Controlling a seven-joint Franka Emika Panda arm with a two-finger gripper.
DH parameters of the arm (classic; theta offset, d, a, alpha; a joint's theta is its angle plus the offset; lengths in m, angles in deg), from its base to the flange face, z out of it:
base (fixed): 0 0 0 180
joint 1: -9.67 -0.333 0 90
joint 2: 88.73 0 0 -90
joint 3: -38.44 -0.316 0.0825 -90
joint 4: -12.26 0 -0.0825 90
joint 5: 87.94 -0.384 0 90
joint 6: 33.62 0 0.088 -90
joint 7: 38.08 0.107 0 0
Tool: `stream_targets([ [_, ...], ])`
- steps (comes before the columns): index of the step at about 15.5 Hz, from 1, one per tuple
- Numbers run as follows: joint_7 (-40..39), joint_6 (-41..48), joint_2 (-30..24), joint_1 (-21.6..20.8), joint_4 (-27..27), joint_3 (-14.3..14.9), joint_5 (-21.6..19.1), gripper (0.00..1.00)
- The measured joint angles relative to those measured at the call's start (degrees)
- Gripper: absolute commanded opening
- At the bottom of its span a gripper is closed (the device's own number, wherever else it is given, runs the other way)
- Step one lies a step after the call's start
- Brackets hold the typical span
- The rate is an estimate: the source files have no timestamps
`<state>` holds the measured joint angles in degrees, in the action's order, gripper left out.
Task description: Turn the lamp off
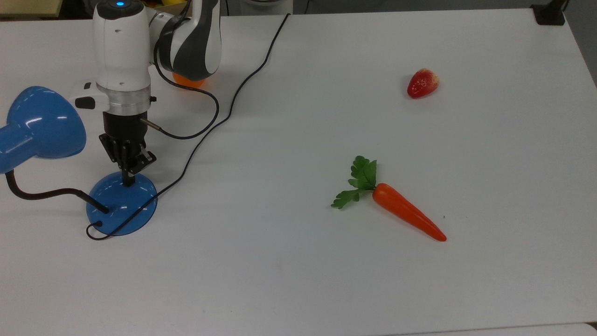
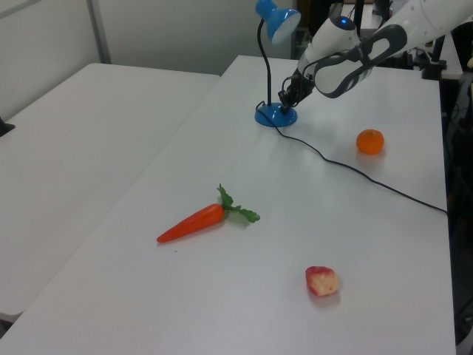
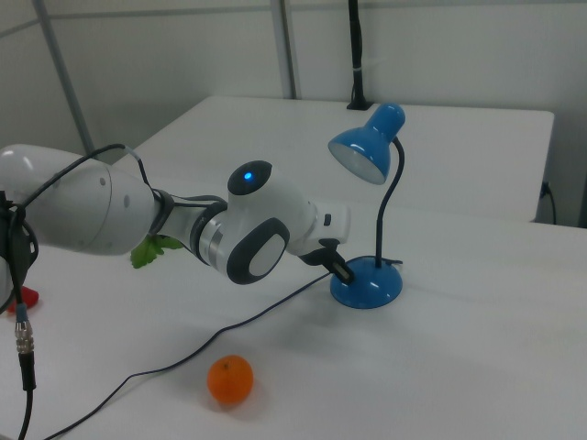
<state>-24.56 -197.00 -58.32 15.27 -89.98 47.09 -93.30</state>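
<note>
The blue lamp stands at the top view's left, its bell shade (image 1: 42,123) on a black gooseneck above the round domed base (image 1: 122,205). No light comes from the shade (image 2: 277,18), and the table around it is evenly lit. My gripper (image 1: 127,179) points down at a slant with its fingers shut together, the tip resting on the far edge of the base. In the left view the gripper (image 2: 283,103) meets the base (image 2: 276,116) from the right. From the right view the gripper (image 3: 344,273) touches the left side of the base (image 3: 367,286).
The lamp's black cord (image 1: 224,112) runs from the base across the table to the far edge. A carrot (image 1: 406,214) lies mid-table, a strawberry (image 1: 422,83) farther right. An orange (image 2: 369,140) sits behind my arm.
</note>
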Motion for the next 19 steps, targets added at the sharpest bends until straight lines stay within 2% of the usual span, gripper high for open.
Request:
stream_targets([
  [7, -0.12, 0.81, -0.55, 0.00, -0.24, 0.00, 0.00, 0.00],
  [12, -0.19, 13.05, -6.38, 0.07, -0.18, -0.24, 0.00, 0.00],
  [19, -4.67, 27.87, -14.34, 1.40, -0.47, -1.47, 0.00, 0.00],
])
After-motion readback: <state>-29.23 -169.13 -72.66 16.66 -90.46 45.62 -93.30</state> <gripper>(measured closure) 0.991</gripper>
